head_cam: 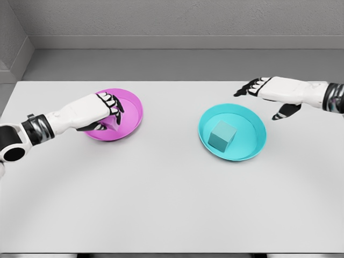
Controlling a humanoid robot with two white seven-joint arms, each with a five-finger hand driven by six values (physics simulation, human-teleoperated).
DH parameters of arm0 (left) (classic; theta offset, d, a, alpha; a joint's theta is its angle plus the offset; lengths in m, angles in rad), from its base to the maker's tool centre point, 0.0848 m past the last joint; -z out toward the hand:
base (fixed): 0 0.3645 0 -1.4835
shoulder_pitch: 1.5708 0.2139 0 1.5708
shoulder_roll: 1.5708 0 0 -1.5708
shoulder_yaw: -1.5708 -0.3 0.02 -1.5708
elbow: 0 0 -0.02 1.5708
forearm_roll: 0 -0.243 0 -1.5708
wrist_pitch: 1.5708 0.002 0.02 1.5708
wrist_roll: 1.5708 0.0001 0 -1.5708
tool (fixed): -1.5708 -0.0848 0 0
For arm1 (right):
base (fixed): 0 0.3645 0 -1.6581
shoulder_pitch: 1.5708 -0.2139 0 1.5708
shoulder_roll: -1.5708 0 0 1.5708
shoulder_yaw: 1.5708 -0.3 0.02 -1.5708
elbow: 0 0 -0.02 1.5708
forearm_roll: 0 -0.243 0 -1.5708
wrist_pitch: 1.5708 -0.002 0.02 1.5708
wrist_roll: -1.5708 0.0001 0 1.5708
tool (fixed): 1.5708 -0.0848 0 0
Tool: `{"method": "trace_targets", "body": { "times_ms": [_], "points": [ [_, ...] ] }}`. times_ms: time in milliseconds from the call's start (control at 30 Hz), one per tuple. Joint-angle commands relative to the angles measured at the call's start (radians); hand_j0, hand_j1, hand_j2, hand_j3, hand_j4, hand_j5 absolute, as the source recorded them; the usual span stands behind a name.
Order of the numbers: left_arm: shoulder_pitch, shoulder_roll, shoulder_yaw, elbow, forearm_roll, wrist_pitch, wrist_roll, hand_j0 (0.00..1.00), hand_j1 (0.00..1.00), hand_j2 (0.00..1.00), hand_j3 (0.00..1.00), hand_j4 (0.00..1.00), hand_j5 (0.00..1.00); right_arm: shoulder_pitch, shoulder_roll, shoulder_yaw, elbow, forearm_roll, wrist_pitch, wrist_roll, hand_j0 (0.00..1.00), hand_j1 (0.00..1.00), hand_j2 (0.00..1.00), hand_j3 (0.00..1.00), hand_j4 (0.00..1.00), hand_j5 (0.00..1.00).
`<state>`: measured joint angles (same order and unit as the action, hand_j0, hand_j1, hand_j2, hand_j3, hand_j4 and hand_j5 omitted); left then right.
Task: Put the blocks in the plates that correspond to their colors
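Head view: left hand [105,110] curled on mostly hidden magenta block [112,124] over magenta plate [134,107]; right hand [263,91] spread, empty.

My 2 arms are white with black joints. Magenta plate [131,110] holds a purple-pink block [111,124], teal plate [252,137] holds a matching teal block [222,135], all on a pale grey surface [161,199].

1. No readable text, label, brand, number or sign anywhere.
2. Nothing printed on the pink plate [130,110] at 10 o'clock or the teal plate [248,148] at 2 o'clock.
3. Nothing legible on the teal block [222,134], the worktop [161,204], or either hand.
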<state>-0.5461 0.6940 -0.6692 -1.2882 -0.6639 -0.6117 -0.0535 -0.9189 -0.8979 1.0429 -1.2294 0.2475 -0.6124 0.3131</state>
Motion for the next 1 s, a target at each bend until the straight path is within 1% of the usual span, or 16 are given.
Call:
{"method": "trace_targets", "body": {
  "times_ms": [0,133,400,700,800,967],
  "points": [
    [-0.003,-0.013,-0.001,0.024,0.001,0.001,0.001,0.41,0.41,0.41,0.41,0.41,0.41,0.0,-0.016,-0.001,0.001,-0.022,0.002,0.0,1.0,1.0,1.0,1.0,1.0,1.0],
    [-0.031,-0.042,-0.001,0.081,-0.002,0.001,0.001,0.42,0.42,0.42,0.42,0.42,0.42,0.005,-0.039,-0.001,0.001,-0.047,0.002,0.003,1.0,1.0,1.0,1.0,1.0,1.0],
    [-0.055,-0.085,-0.001,0.162,-0.006,0.001,0.004,0.42,0.42,0.42,0.42,0.42,0.42,0.008,-0.065,-0.001,0.001,-0.067,0.002,0.003,1.0,1.0,1.0,1.0,1.0,1.0],
    [-0.078,-0.125,-0.003,0.256,-0.008,0.001,0.009,0.43,0.43,0.43,0.43,0.43,0.43,0.02,-0.076,-0.001,-0.002,-0.07,0.002,0.003,1.0,1.0,1.0,1.0,1.0,1.0],
    [-0.089,-0.153,-0.001,0.314,-0.03,0.001,0.011,0.43,0.43,0.43,0.43,0.43,0.43,0.021,-0.081,-0.001,-0.002,-0.074,0.002,0.003,1.0,1.0,1.0,1.0,1.0,1.0],
    [-0.095,-0.169,-0.001,0.343,-0.03,0.001,0.011,0.43,0.43,0.43,0.43,0.43,0.43,0.021,-0.081,0.002,-0.004,-0.079,0.002,0.003,1.0,1.0,1.0,1.0,1.0,1.0]
  ]
}}
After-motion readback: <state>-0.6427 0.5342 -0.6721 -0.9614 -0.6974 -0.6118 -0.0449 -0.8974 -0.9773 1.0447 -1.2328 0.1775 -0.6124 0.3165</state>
